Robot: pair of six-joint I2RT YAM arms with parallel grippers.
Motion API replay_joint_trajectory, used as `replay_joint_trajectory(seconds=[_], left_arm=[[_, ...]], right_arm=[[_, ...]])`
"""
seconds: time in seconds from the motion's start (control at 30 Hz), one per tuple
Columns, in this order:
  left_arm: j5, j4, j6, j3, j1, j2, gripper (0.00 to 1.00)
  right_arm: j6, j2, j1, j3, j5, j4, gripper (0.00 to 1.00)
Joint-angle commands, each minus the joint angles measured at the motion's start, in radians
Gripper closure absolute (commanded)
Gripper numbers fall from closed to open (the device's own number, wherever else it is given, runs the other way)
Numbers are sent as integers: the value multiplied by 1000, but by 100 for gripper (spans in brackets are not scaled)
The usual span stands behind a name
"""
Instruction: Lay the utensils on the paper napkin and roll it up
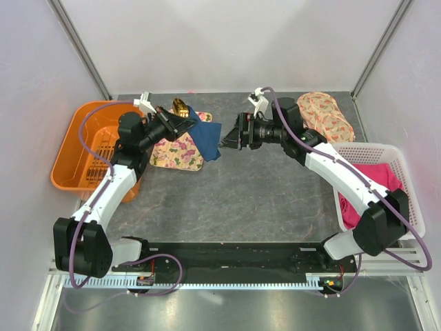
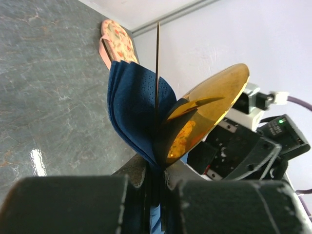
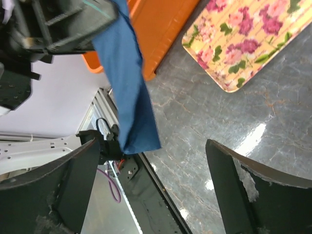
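Closest to the left wrist camera, the left gripper (image 2: 157, 168) has its dark fingers pressed together on the navy paper napkin (image 2: 134, 107) and on the gold cutlery bundled inside it. The napkin's layers fan out from the pinch like pages, matte and finely dimpled. A gold spoon (image 2: 214, 102) sticks out of the folds, its oval bowl polished enough to mirror orange and dark shapes. A second gold piece (image 2: 157, 63) shows only as a thin edge-on line, possibly a knife. From above, this bundle is held in the air over the right end of the floral tray (image 1: 172, 157), with the napkin's free corner hanging down. The right gripper (image 3: 153, 151) hovers just right of the tray, fingers spread wide and gripping nothing. An orange basket (image 1: 83, 152) sits just left of the tray.
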Motion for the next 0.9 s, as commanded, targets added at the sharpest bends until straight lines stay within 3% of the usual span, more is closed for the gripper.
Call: replay_joint_trajectory(seconds=[0.0, 0.43, 0.53, 0.57, 0.6, 0.67, 0.7, 0.87], left_arm=[[67, 100, -9, 3, -6, -23, 98], [148, 158, -29, 9, -61, -12, 98], [167, 184, -46, 8, -64, -7, 98], [176, 190, -49, 9, -64, -6, 98], [186, 204, -58, 5, -67, -1, 98], [205, 229, -79, 3, -67, 6, 98], [208, 235, -82, 3, -67, 9, 98], [239, 276, -104, -3, -66, 19, 98]], right_arm=[[-52, -56, 5, 64, 57, -4, 2], [-93, 76, 75, 151, 49, -3, 2], [-90, 76, 75, 133, 19, 18, 6], [-84, 72, 74, 115, -7, 31, 10], [-81, 69, 75, 104, -23, 44, 25], [-69, 52, 76, 72, -57, 90, 39], [-64, 44, 76, 62, -66, 106, 52], [-56, 23, 69, 26, -109, 132, 77]])
